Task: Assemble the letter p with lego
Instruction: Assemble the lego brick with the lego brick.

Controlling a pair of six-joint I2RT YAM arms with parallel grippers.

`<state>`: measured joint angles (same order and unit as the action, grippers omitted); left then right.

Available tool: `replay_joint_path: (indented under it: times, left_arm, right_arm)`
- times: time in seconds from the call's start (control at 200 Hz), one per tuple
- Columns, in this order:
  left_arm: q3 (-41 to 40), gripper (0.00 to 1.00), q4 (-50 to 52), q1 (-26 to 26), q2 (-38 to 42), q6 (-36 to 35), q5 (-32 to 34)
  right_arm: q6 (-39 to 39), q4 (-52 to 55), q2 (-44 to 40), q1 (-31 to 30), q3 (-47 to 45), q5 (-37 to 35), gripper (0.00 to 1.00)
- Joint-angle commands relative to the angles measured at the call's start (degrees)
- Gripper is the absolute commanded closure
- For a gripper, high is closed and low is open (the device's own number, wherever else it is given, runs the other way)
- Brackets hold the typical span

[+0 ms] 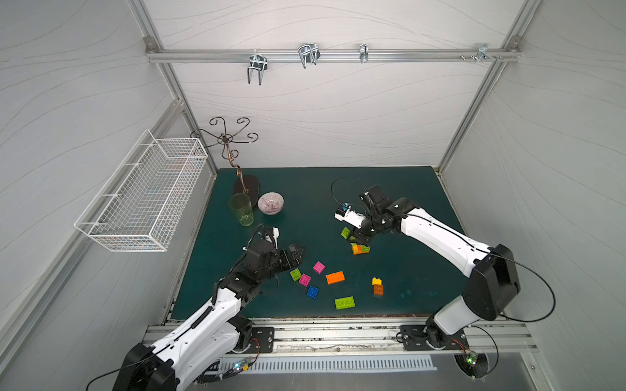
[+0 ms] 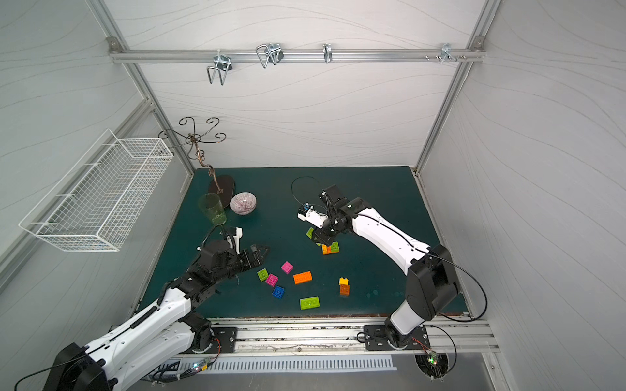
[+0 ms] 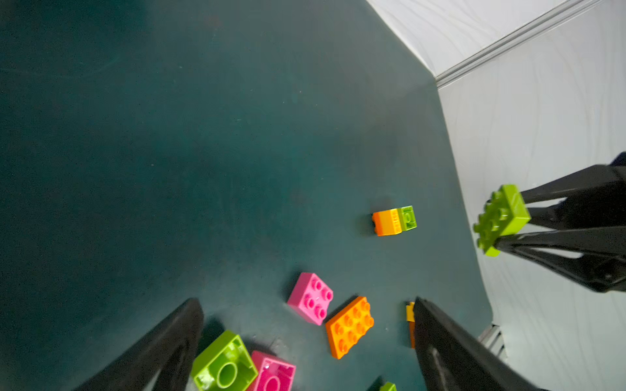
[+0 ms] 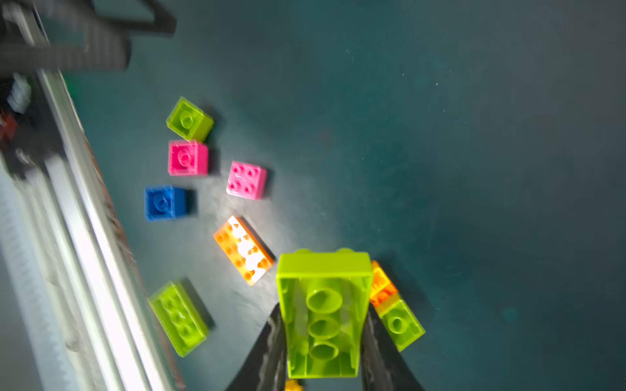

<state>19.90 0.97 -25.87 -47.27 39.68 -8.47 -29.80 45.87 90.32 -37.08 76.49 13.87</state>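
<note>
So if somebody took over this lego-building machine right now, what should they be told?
Left fingers: open, empty, by the loose magenta, blue, orange, yellow and green plastic bricks.
Right fingers: shut on a lime green oblong plastic brick, close to a joined orange-and-green brick piece on the dark green mat.
Done: only that piece, no P yet.
Left: probably add the held brick, then the loose ones.

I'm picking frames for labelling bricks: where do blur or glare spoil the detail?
Right wrist view: glare whitens the studs of the oblong orange brick, and the metal rail is smeared by blur. Left wrist view: the near black fingers are soft. In both top views the light is even.
</note>
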Motion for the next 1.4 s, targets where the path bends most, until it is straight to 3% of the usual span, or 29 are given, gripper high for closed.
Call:
replay_joint_path:
  times: [0.0,0.205,0.455,0.866,1.396]
  left_arm:
    - [0.9,0.01,-6.1,0.4,3.1,-4.0,2.7]
    - [0.0,0.01,-4.9,0.4,4.9,-4.3,6.0]
    - [0.4,0.01,-5.5,0.4,3.2,-4.3,5.5]
    - [0.1,0.01,-6.6,0.4,1.5,-4.8,5.7]
    - [0.3,0.01,-6.7,0.4,1.1,-5.2,5.8]
  right_arm:
    - [-12.7,6.6,2.6,1.3,4.0,-1.3,1.0]
    - [-24.6,12.6,7.9,1.7,5.1,-10.7,1.0]
    - [-31.7,18.0,11.4,2.1,7.8,-11.3,1.0]
    - [-36.1,15.3,16.7,-0.1,7.6,-17.5,1.0]
    - [-36.0,15.7,22.8,-1.3,11.1,-18.2,1.0]
